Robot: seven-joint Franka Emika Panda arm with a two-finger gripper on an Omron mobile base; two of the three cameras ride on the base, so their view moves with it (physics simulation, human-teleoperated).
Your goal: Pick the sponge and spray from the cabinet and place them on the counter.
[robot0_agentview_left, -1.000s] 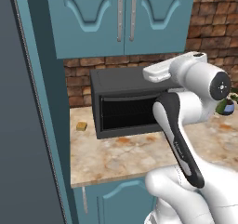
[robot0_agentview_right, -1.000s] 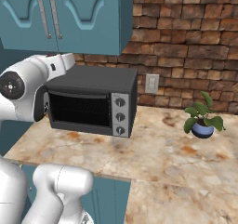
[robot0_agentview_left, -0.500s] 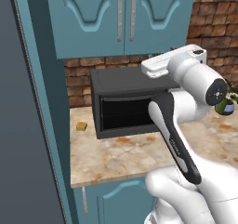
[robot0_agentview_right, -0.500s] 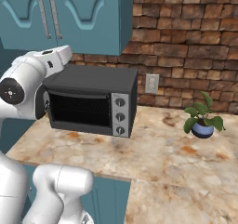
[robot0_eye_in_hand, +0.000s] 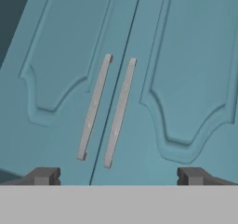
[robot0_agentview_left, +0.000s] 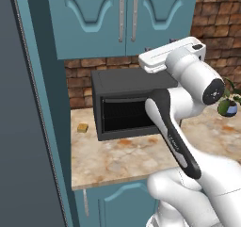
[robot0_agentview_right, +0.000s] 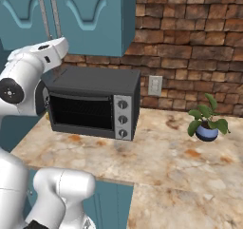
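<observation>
A: How does the gripper [robot0_eye_in_hand: 116, 176] stand?

B: Jaws spread wide, nothing between them. In the hand view its two dark tips sit far apart at the bottom, and it faces the cabinet [robot0_eye_in_hand: 60, 42] doors squarely, short of touching them.

A: Where exactly is it aimed?

B: At the seam between the two doors. The two silver handles [robot0_eye_in_hand: 95, 107] run side by side just above the tips, a little tilted because the hand is rolled.

A: And the sponge and spray?

B: The spray is not to be seen. Both doors are shut, so I judge it is behind them. The small tan block [robot0_agentview_left: 83, 127] on the counter [robot0_agentview_left: 113, 162] beside the oven [robot0_agentview_left: 123, 103] is the sponge, I think.

A: So which step is this?

B: The very start: reaching to open the cabinet. Nothing is picked yet.

A: What does the next move want?

B: Choose one handle, shift sideways until it lies between the jaws, go forward, close on it, then pull along the door's arc. The handles are close together, so a sloppy approach could catch both.

A: Anything below to mind?

B: The oven top sits right under the doors, and a plant [robot0_agentview_right: 207, 122] stands well off on the right.
</observation>
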